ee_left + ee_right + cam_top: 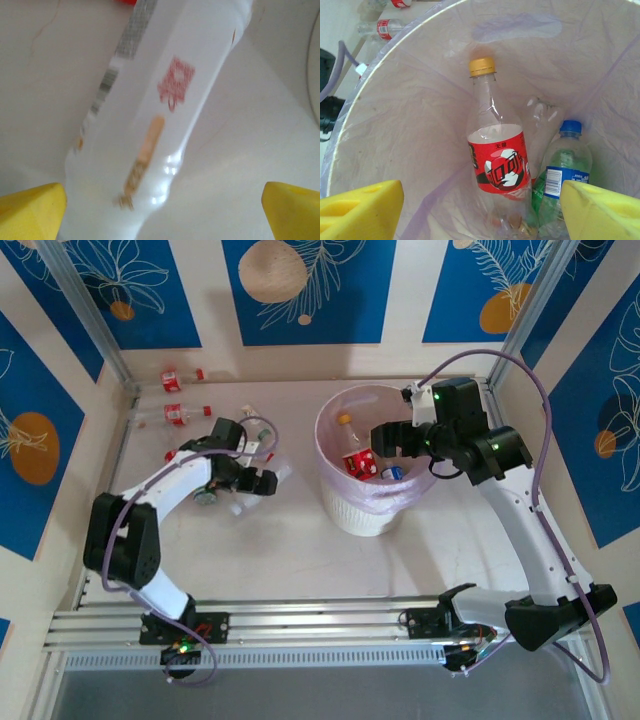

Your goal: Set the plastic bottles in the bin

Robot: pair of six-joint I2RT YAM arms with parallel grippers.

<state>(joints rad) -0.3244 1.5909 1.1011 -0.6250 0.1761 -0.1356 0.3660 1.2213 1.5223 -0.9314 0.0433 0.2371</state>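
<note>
Plastic bottles (496, 150) lying inside the pink-lined bin (345, 512), right gripper (480, 215) poised above it, fingers (362, 210) apart and empty, left gripper (162, 217) low at the tabletop (300, 560), fingers (30, 210) spread wide either side of a clear bottle (165, 115), more bottles (175, 415) at far left.

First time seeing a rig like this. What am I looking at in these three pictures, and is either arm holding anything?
Two robot arms stand at a table, each ending in a two-finger gripper with yellow fingertips. The overhead picture shows both; the other two pictures come from a camera on each wrist. The left gripper is open, straddling a clear bottle lying on the table, not gripped. The right gripper is open and empty above the bin, where a red-label bottle and a blue-capped bottle lie. A loose bottle lies at the table's far left.
</note>
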